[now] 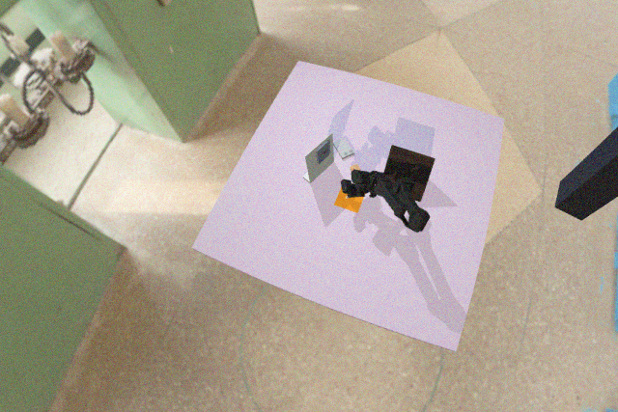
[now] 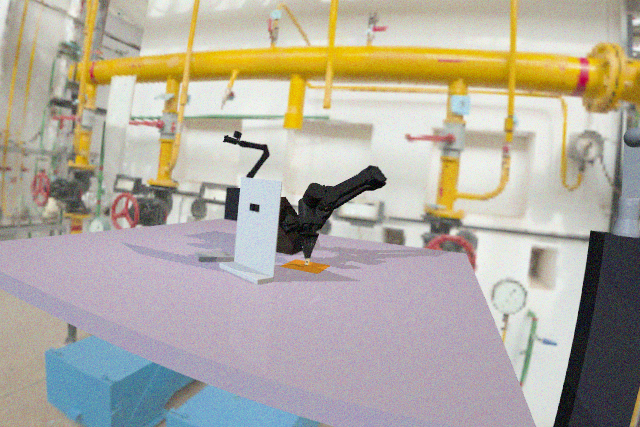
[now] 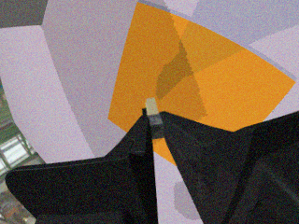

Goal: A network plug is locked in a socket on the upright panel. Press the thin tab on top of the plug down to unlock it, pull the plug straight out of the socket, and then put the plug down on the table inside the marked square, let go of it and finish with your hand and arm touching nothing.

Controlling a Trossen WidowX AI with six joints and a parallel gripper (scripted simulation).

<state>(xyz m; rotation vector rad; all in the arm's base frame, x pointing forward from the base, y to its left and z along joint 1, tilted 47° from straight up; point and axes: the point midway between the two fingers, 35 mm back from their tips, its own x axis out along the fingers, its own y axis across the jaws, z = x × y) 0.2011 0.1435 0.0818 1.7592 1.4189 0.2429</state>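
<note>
The upright pale panel [image 1: 313,163] [image 2: 258,241] stands on the table, its dark socket opening showing in the exterior view. The orange marked square [image 1: 351,205] [image 2: 294,266] [image 3: 229,89] lies on the table beside it. My gripper [image 2: 307,258] [image 3: 153,119] points down over the square and is shut on the small plug [image 2: 307,262] [image 3: 151,107], which has a pale front end and a grey body. The plug is clear of the panel and low over the square. Whether it touches the table is too small to tell. The thin tab cannot be made out.
A flat grey-white piece [image 1: 344,148] [image 2: 211,256] lies beside the panel. A dark upright plate [image 1: 424,163] stands close by my arm. A thin black jointed piece [image 2: 264,152] rises behind the panel in the exterior view. The lilac table [image 1: 299,248] [image 2: 387,334] carries them.
</note>
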